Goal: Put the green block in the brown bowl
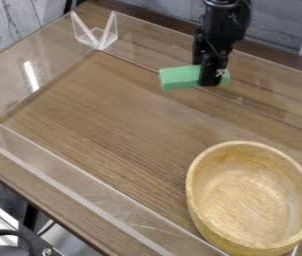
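The tabletop (100, 130) is a broad sheet of medium-brown wood-look laminate with fine straight grain, walled along its edges by clear plastic panels (74, 215) that catch pale reflections. At the lower right sits the brown bowl (253, 196), a large, round, shallow dish of light tan wood with streaky grain and a thick rounded rim; nothing lies inside it. From the top edge a black robot arm (222, 20) reaches down, blocky and matte, ending in the end effector (211, 76), which points downward. Its two dark fingers are clamped on the green block (183, 78), a small flat rectangular bar of plain matte green with crisp edges, gripped at its right end so most of it sticks out to the left. The block hangs lifted clear of the tabletop, in the upper middle of the view, well apart from the bowl.
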`<state>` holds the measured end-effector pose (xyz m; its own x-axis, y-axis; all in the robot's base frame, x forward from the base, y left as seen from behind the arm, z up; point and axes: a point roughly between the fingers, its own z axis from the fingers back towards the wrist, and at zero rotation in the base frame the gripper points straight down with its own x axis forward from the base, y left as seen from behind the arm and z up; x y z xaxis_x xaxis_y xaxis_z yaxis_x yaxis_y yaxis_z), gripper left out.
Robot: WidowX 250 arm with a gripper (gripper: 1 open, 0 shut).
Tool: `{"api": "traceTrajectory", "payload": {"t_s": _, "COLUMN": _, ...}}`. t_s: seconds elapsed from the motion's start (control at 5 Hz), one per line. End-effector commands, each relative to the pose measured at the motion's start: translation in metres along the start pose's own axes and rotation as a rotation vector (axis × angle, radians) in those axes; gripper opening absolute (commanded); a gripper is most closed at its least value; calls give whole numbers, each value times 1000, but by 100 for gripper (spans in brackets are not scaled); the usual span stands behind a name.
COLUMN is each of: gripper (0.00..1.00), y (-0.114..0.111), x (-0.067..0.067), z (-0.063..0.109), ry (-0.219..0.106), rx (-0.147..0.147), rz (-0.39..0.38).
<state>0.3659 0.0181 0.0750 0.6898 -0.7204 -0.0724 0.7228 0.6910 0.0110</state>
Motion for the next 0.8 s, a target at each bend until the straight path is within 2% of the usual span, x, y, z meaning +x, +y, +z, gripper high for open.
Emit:
{"api": "traceTrajectory", "payload": {"t_s": 0.0, "gripper": 0, "y": 15, "x": -1, "z": 19, "ry": -49, "rx": 65, "rz": 36}}
{"api": "traceTrajectory", "payload": {"t_s": 0.4, "gripper": 0, "y": 14, "x": -6, "z": 3, "ry": -68, "rx": 90, "rz": 48}}
{"api": "traceTrajectory", "payload": {"t_s": 0.6, "gripper": 0, "y": 15, "x": -5, "z": 1, "ry": -86, "rx": 115, "rz": 59}}
